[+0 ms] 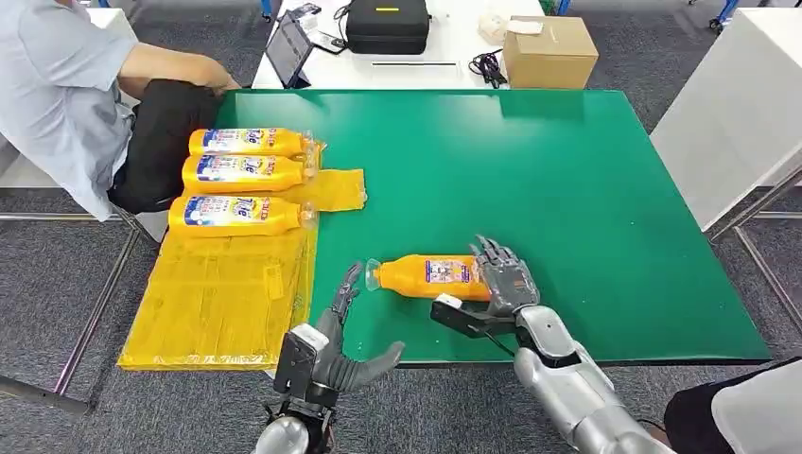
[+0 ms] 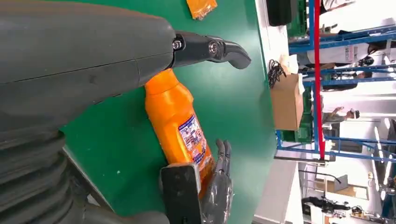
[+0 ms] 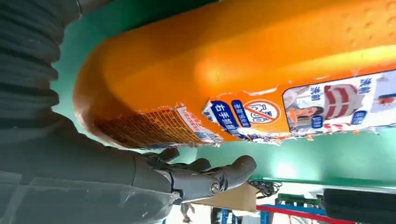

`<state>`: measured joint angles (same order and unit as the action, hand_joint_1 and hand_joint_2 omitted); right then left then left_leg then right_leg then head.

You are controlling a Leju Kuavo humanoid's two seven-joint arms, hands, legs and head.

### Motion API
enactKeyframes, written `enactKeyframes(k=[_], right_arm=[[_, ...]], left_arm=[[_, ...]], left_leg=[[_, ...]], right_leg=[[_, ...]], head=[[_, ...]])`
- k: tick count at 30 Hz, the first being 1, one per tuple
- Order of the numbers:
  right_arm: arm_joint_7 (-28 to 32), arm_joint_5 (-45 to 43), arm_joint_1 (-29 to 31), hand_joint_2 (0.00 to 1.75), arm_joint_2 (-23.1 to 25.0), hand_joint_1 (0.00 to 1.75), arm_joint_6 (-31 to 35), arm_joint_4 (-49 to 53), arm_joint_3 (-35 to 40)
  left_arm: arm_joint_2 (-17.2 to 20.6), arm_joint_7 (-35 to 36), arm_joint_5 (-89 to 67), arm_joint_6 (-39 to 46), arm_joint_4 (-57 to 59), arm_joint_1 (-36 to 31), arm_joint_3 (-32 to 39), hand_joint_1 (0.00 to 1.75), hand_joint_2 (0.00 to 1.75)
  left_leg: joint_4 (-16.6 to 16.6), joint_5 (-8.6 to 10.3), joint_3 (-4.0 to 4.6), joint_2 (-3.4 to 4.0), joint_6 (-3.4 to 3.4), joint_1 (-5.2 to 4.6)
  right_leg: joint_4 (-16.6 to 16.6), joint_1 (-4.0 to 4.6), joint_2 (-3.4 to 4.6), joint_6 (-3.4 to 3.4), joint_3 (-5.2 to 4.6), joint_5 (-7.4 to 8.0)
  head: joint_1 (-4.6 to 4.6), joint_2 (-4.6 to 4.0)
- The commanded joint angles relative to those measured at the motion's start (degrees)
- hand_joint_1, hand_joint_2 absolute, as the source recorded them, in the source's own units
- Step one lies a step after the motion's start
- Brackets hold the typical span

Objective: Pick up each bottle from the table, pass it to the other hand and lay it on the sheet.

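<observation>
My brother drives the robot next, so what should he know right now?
Right robot hand: open at the base end of the orange bottle, which lies sideways near the front edge of the green table, cap toward the left.
Left robot hand: holds nothing, fingers spread, close to the bottle's cap end.
Done: three bottles lie in a row on the yellow sheet at the table's left side.
Left: pass this bottle to the left robot hand, then lay it on the free part of the sheet, probably in front of the row.
A person sits close by the sheet.
</observation>
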<state>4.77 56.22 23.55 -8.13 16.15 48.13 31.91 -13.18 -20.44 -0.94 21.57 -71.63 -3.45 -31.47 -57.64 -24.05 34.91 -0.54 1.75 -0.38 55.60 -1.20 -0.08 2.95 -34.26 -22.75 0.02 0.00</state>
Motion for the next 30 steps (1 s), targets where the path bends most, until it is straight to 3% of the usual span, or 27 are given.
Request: enactKeyframes(k=[1, 2, 3, 4, 5, 22, 28, 30], right_arm=[[0.0, -0.6, 3.0, 1.75, 1.6, 0.00, -0.7, -9.3, -2.7], [0.6, -1.4, 3.4, 1.75, 1.7, 0.00, -2.1, -10.5, -3.1], [1.1, -1.7, 3.6, 1.75, 1.6, 0.10, -3.2, -11.1, -3.1], [1.8, -2.5, 3.6, 1.75, 1.5, 1.33, -3.6, -11.6, -3.5], [2.0, -2.9, 3.7, 1.75, 1.5, 1.73, -4.2, -12.1, -3.7], [4.2, -6.5, 3.8, 1.75, 1.0, 1.75, -7.3, -14.3, -5.0], [7.6, -11.1, 3.2, 1.75, 1.2, 1.75, -9.3, -14.5, -6.9], [12.2, -17.3, 1.9, 1.75, 1.6, 1.75, -12.6, -13.1, -10.0]], left_arm=[[0.7, 0.3, -0.4, -0.4, 2.0, -1.8, -0.1, 0.00, 1.75], [0.7, 0.3, -0.5, -0.6, 2.2, -2.0, -0.2, 0.00, 1.75], [0.8, 0.3, -0.5, -0.7, 2.4, -2.1, -0.3, 0.00, 1.75], [0.7, 0.4, -0.5, -0.7, 2.6, -2.2, -0.3, 0.00, 1.75], [0.7, 0.4, -0.5, -0.7, 2.7, -2.3, -0.3, 0.00, 1.75], [0.7, 0.2, -0.5, -1.0, 3.2, -3.0, -0.4, 0.00, 1.75], [0.6, -0.2, 0.0, -1.4, 3.8, -3.5, -0.6, 0.00, 1.75], [0.0, -1.9, 1.6, -0.6, 3.4, -3.2, 0.4, 0.00, 1.75]], left_leg=[[0.0, -0.04, -0.15, 0.04, -0.08, 0.04], [0.0, -0.02, -0.12, 0.01, -0.06, 0.03], [0.0, -0.06, -0.19, 0.02, -0.11, 0.08], [0.0, -0.05, -0.20, 0.02, -0.10, 0.05], [0.0, -0.02, -0.18, 0.00, -0.08, 0.03], [0.1, -0.04, -0.48, -0.12, -0.10, 0.08], [0.1, -0.02, -0.51, -0.15, -0.08, 0.09], [0.0, -0.02, -0.54, -0.10, -0.04, 0.04]], right_leg=[[0.0, 0.05, 0.01, -0.10, 0.15, -0.03], [0.0, 0.03, -0.01, -0.08, 0.14, -0.02], [-0.1, 0.09, -0.01, -0.13, 0.22, -0.04], [-0.1, 0.06, -0.01, -0.12, 0.22, -0.04], [-0.1, 0.04, -0.03, -0.09, 0.19, -0.03], [-0.1, 0.10, -0.15, -0.13, 0.51, -0.06], [-0.1, 0.10, -0.18, -0.11, 0.55, -0.04], [-0.1, 0.05, -0.12, -0.07, 0.53, -0.04]], head=[[-0.02, 0.00], [0.00, 0.00], [-0.02, 0.00], [-0.02, 0.00], [-0.02, 0.00], [0.00, 0.00], [0.00, 0.00], [0.00, 0.00]])
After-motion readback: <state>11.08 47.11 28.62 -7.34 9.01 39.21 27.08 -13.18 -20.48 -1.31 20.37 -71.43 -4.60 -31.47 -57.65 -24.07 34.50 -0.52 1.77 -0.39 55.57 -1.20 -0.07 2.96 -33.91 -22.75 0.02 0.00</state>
